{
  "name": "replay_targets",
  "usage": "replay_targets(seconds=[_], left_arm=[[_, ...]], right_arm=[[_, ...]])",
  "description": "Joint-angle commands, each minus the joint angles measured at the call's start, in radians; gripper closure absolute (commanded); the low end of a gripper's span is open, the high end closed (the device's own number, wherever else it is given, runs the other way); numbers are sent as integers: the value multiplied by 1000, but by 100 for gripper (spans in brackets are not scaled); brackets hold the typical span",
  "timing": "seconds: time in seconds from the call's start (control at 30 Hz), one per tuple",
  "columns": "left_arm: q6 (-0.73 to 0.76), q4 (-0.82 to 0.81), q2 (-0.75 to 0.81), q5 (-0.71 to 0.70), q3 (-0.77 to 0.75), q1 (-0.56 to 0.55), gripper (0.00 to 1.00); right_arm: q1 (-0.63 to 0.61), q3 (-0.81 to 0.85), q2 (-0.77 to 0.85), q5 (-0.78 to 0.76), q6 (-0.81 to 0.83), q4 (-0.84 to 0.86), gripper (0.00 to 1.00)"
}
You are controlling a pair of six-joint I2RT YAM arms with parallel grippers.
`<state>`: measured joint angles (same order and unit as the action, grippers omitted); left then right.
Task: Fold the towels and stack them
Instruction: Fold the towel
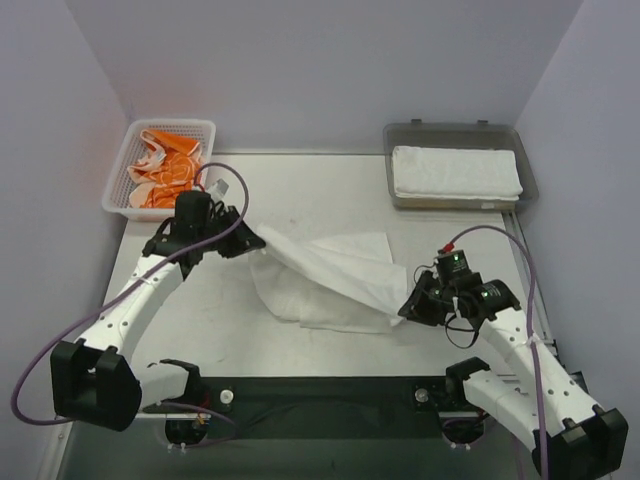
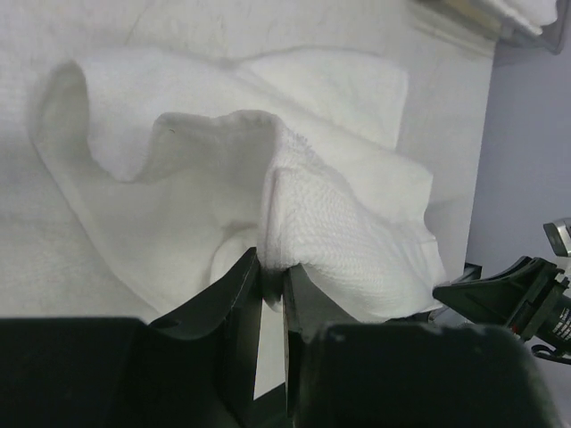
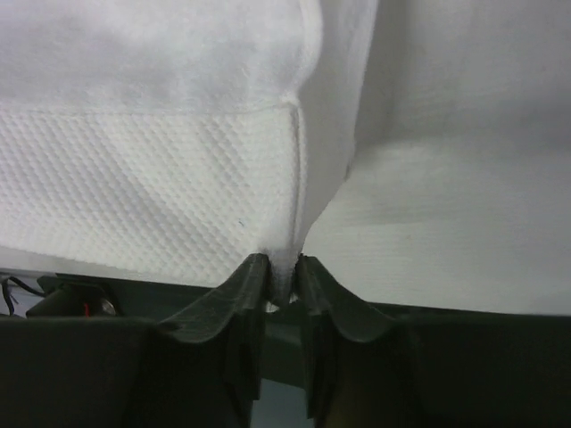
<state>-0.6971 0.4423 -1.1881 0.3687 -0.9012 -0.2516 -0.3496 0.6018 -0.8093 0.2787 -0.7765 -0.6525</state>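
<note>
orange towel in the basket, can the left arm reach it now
Probably not yet: the left fingers are shut on the white towel. The basket sits close with nothing between, so releasing would free it.

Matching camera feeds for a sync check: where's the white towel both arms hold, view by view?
Top external: white towel mid-table, stretched from left gripper to right gripper.
Left wrist: fills the centre, edge pinched in the left gripper.
Right wrist: fills the upper frame, hemmed corner pinched in the right gripper.
Shared landmark: the right gripper, also at the left wrist view's lower right.
</note>
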Motion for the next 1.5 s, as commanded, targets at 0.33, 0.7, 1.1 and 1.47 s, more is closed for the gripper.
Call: replay_targets(seconds=[0.33,0.7,1.1,1.47], left_arm=[[45,-330,-396,-48,-339,72,100],[54,-374,-394,-76,-381,72,3],[180,-206,12,-191,103,5,22],[162,-240,-405,-155,-30,-107,44]], right_arm=[[6,62,-59,-306,63,-35,42],[-190,121,-146,-62,312,103,43],[-667,510,-743,-260,529,258,42],[-712,670,-1042,-136,600,238,46]])
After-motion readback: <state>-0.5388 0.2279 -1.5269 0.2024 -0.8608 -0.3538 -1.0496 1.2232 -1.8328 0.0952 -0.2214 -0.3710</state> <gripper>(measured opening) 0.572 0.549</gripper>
